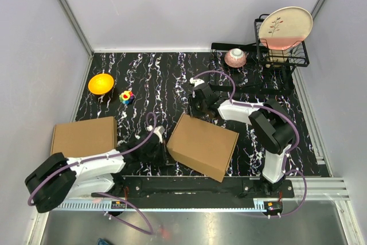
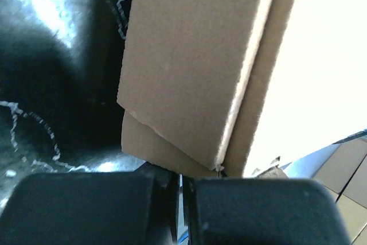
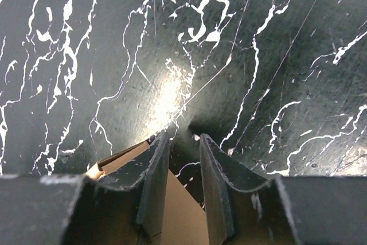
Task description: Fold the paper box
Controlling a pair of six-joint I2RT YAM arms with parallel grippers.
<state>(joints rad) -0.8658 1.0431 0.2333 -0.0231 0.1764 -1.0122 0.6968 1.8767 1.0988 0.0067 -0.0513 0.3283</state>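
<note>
- Paper box (image 1: 202,146), brown cardboard, lying skewed on the black marbled surface (image 1: 160,78) near the front edge, between the two arms; top panel up, looking largely closed from above.
- Left end effector (image 1: 159,140), fully closed, set against the near-left edge of the box; in the left wrist view, two overlapping layers of cardboard directly above the shut fingers (image 2: 86,210); actual pinch on the cardboard impossible to confirm.
- Right end effector (image 1: 192,110), at the far corner of the box, jaws partly apart with bare surface showing between the tips; cardboard visible below and behind them in the right wrist view; nothing seen clamped.
- Hazard: sliding or spinning of the whole box under a one-sided push, for lack of a firm counter-hold.
- Hazard: flap springing back open, through early release before proper seating.
- Hazard: crushed or torn corner, from jaws closing across a crease rather than along it.
- Hazard: box shoved toward the second carton (image 1: 84,136) at the left, or off the front edge, through too long a stroke.
</note>
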